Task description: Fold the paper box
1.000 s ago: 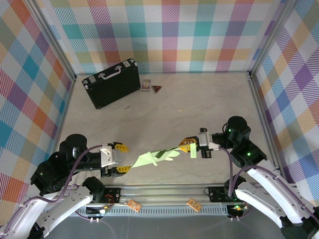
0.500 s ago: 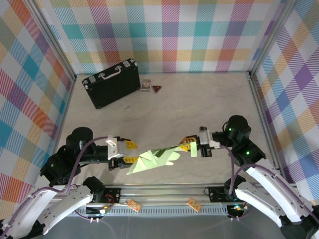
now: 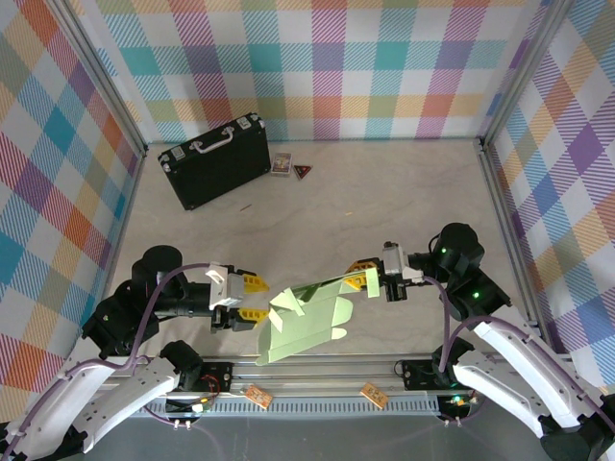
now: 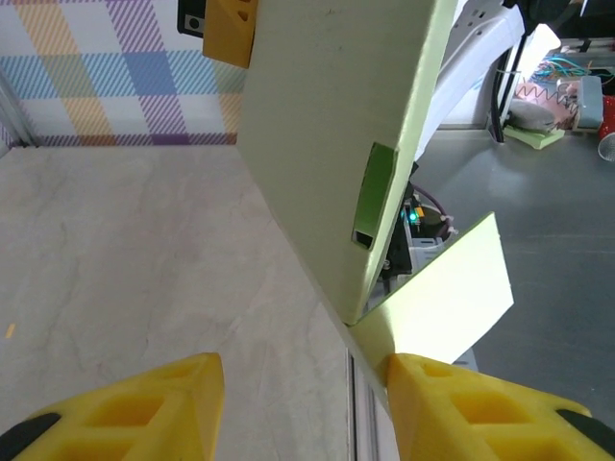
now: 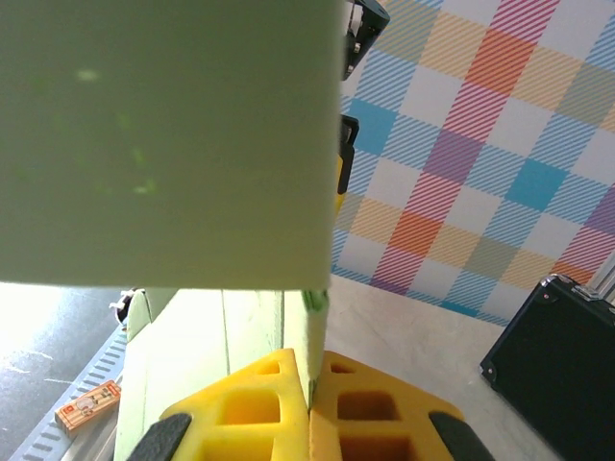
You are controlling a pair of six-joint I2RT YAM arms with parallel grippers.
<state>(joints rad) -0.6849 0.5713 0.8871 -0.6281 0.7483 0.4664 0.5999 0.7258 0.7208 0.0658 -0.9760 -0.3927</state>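
The paper box (image 3: 306, 322) is a pale green die-cut sheet with flaps, held up off the table near the front edge and tilted steeply. My right gripper (image 3: 360, 279) is shut on the sheet's right edge; in the right wrist view the card (image 5: 163, 144) runs down into the closed yellow fingers (image 5: 309, 370). My left gripper (image 3: 254, 298) is open at the sheet's left side. In the left wrist view the sheet (image 4: 336, 144) hangs in front of the gripper (image 4: 300, 370), and a lower flap (image 4: 442, 298) touches the right fingertip (image 4: 413, 375).
A black briefcase (image 3: 213, 158) with metal corners lies at the back left, also seen from the right wrist (image 5: 562, 355). A small card (image 3: 281, 163) and a dark triangle (image 3: 303, 172) lie beside it. Two orange tags (image 3: 256, 396) sit on the front rail.
The sheet has swung from nearly edge-on to more face-up in the top view, its lower part moving toward the front rail. My left gripper moved right up to the sheet's left edge. The right gripper stayed shut.
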